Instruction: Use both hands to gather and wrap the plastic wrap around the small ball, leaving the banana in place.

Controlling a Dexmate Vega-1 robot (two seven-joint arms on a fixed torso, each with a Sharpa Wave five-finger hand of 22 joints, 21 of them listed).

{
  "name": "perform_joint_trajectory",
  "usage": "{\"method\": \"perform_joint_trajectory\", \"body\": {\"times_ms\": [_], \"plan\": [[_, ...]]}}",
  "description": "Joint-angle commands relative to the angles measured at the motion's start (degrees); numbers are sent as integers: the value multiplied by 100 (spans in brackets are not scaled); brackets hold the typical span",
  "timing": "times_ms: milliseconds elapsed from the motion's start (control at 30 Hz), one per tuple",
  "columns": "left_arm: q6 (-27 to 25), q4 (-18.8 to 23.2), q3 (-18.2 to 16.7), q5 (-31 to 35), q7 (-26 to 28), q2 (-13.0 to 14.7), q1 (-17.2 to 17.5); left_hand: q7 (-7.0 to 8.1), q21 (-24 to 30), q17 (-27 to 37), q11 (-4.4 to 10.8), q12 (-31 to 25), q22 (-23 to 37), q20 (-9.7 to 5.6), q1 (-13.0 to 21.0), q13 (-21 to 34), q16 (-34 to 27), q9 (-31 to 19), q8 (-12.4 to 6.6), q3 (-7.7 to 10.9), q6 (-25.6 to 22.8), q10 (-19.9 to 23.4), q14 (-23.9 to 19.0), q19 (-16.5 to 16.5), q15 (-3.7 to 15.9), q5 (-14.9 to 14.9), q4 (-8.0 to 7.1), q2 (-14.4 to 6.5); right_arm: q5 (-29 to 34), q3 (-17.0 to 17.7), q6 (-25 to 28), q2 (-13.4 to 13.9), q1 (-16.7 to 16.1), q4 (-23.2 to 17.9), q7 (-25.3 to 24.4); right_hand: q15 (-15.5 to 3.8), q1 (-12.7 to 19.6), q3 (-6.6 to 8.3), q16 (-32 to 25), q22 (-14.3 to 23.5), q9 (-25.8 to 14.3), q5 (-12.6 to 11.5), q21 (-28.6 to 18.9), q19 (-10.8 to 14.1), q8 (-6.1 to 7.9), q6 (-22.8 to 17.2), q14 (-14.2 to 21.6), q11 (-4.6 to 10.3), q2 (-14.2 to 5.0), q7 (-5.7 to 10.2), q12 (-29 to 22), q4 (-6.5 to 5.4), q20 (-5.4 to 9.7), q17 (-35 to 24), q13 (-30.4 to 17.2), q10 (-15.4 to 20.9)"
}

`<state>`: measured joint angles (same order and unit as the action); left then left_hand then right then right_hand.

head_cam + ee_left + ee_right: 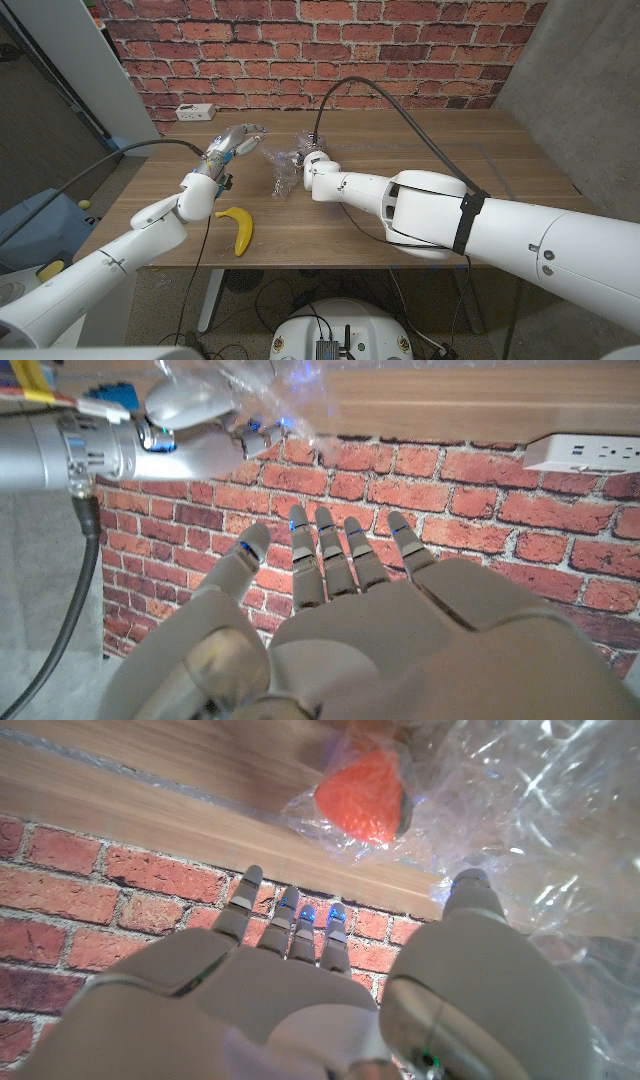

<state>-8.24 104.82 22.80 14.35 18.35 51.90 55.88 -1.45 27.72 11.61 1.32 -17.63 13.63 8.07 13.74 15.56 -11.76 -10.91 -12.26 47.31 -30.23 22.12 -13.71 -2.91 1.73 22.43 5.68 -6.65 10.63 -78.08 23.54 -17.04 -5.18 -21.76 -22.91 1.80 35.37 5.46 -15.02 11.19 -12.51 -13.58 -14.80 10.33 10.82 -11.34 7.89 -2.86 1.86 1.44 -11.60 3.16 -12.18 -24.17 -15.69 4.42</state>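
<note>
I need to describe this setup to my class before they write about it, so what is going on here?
A two-armed robot works at a wooden table. Its right robot hand is at a crumpled sheet of clear plastic wrap; under the wrap lies a small orange-red ball. The left robot hand is raised beside the wrap with fingers apart, holding nothing. A yellow banana lies untouched nearer the table's front edge.

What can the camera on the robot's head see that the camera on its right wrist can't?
From the head view: the banana on the wooden table, the left hand raised over the table, and a white power strip at the far edge. From the right wrist view: an orange-red ball lying inside the crinkly plastic wrap, seen up close. Both views show the wrap, the right hand, the table and the brick wall.
</note>
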Motion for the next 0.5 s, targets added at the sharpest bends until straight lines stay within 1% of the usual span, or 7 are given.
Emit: {"method": "perform_joint_trajectory", "body": {"times_ms": [33, 200, 300, 333, 367, 433, 500], "plan": [[-2299, 404, 898, -18, -2622, 479, -940, -3, 14, -50, -15, 37, -19, 38, -77, -61, -29, 4, 37, 17, 2, 15, -138, 78, 36, -29, -90, -31, 95, 209, 267, -110, -121, 15, -731, -39, 39, 15, -31, 5, 2, -33, 16, 28, 42, -65, 30, 4, -44, 2, -42, 48, 3, -4, -9, 91], [-2427, 339, 1207, -2, -3015, 542, -1220, -20, -44, -118, -83, 186, -70, 11, -107, -169, 87, 25, 121, 93, 116, -127, 50, -51, 74, -16, -187, -154, 167, 318, 401, -93, -190, -89, -960, -47, 54, 20, -44, 5, 5, -43, 7, 65, 63, -105, 69, 24, -67, -7, -65, 56, 5, -1, -3, 137], [-2518, 296, 1369, 3, -3242, 548, -1373, 28, -87, -151, -41, 306, -106, -4, -116, -248, 165, 38, 202, 143, 323, -263, 272, -142, 101, -8, -227, -184, 246, 375, 571, -13, -252, -309, -1065, -58, 61, 21, -48, 4, 7, -48, 1, 88, 83, -150, 84, 24, -78, -9, -81, 61, 6, 1, 0, 171], [-2504, 280, 1411, 10, -3279, 557, -1405, 37, -115, -160, 26, 376, -123, -19, -121, -283, 173, 43, 217, 163, 399, -370, 341, -204, 105, -5, -247, -192, 284, 395, 658, 76, -294, -500, -1100, -59, 62, 21, -50, 4, 7, -49, 0, 93, 88, -160, 90, 24, -79, -11, -82, 61, 6, 1, 1, 173], [-2505, 268, 1435, 12, -3273, 552, -1416, 29, -133, -164, -20, 394, -131, -26, -122, -300, 176, 44, 223, 174, 442, -380, 372, -246, 114, -4, -257, -196, 322, 417, 772, 204, -342, -771, -1084, -72, 67, 23, -60, 4, 8, -51, -9, 119, 91, -167, 116, 26, -87, -7, -86, 64, 14, 2, 3, 184], [-2554, 261, 1492, 19, -3316, 552, -1456, 65, -152, -177, 16, 475, -153, -20, -118, -346, 197, 50, 256, 211, 641, -493, 521, -279, 109, 1, -277, -208, 395, 459, 910, 482, -437, -1311, -1029, -103, 89, 29, -74, 4, 11, -58, -32, 188, 107, -207, 160, 22, -103, -11, -106, 77, 27, 6, 8, 231], [-2543, 247, 1509, -20, -3323, 553, -1466, 76, -171, -184, 55, 530, -166, -23, -114, -376, 206, 52, 250, 233, 731, -584, 622, -316, 110, 5, -286, -208, 458, 514, 935, 760, -532, -1806, -982, -138, 164, 61, -102, 5, 19, -74, -139, 485, 137, -302, 257, 38, -165, -15, -138, 119, 96, 21, 23, 317]]}}
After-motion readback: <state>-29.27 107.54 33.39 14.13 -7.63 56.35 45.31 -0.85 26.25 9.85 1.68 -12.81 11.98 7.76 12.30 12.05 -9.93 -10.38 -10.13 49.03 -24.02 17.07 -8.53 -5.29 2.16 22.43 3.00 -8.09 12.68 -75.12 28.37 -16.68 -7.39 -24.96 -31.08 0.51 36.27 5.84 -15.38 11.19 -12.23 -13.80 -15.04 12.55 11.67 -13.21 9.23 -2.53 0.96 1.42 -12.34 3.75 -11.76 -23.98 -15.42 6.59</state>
